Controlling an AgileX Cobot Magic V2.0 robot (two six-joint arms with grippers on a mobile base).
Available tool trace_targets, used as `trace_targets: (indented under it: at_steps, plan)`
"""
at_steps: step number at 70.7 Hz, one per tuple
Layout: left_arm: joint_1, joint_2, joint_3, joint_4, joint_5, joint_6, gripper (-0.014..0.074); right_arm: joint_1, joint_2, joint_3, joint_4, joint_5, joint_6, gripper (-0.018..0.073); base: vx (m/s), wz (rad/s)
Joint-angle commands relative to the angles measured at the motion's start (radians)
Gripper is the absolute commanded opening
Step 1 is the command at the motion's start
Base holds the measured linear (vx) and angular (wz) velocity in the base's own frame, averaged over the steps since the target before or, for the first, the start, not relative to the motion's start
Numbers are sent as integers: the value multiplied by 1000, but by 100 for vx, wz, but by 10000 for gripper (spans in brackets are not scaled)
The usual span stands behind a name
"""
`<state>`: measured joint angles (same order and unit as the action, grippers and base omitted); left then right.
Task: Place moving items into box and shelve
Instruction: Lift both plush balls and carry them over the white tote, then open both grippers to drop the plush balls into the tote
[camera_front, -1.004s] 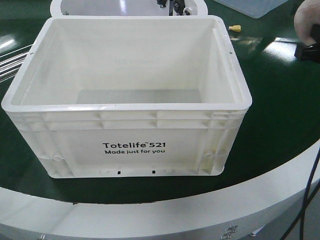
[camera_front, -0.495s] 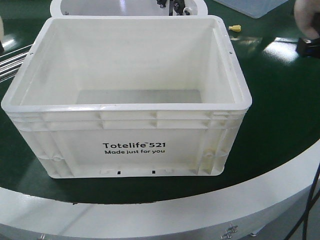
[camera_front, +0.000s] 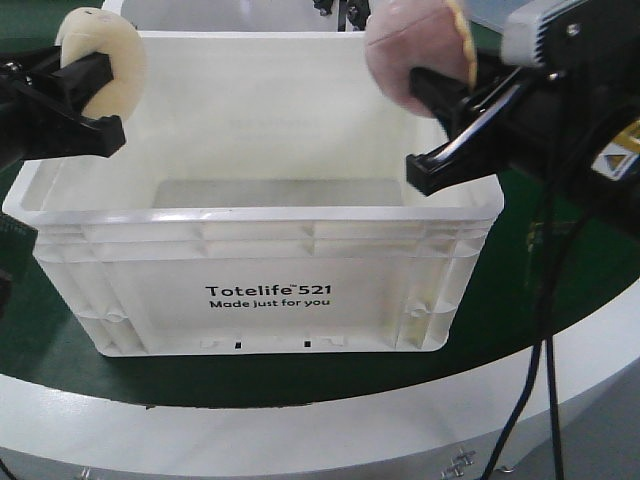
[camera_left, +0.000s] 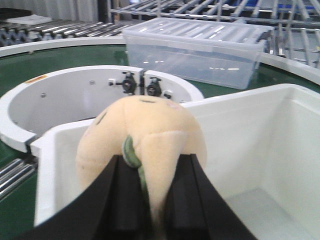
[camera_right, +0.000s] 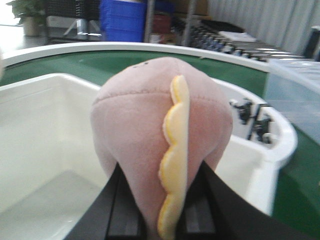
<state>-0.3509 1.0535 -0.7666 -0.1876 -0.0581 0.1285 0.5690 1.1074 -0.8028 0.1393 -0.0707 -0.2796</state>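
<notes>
Above the far right corner of the white crate (camera_front: 260, 215), the pink plush lump (camera_front: 415, 55) with its pale yellow seam strip hung clear of the rim and touched nothing but the fingers. Your right gripper (camera_right: 160, 175) had its jaws closed on the lump's lower half, one black finger pressed into each side. Over the far left corner, your left gripper (camera_left: 150, 160) was clamped the same way on a cream plush (camera_front: 100, 60), its jaws pinching the toy's underside. The crate stood on the green belt (camera_front: 560, 230), close to the belt's near curved edge, print facing the camera. The part of its floor that showed held no toy. A clear tub (camera_left: 200, 50) sat well apart at the belt's far side.

I judged you were in the placing step, with both items carried to the crate and neither released. From these views I couldn't tell whether either toy was fully inside the rim line. The next move called for bringing each one inward over the opening, lowering it past the rim, and only then opening the jaws. The soft plush could cling to a finger, so you would need to lift away straight. Shelving was yet to come.
</notes>
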Motion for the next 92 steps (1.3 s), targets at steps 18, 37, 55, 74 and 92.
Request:
trace_targets:
  at_steps: [18,37,55,74,92]
  plan:
    - [-62,25,-32,-1,-106,-4,-23,77,75,-28,6,-183,-4,-8,0,0]
    - [-62,26,-32,-1,-118,50,134,76,75,-28,8,-193,-4,159,0,0]
    - [-62,26,-32,-1,-117,52,446,76,75,-28,8,-220,-4,524,0,0]
    - [-62,26,-32,-2,-116,47,576,76,75,-28,8,-222,-4,643,0,0]
    - [-35,21,-32,-2,-132,47,576,73,68,-28,67,-236,-11,599,0,0]
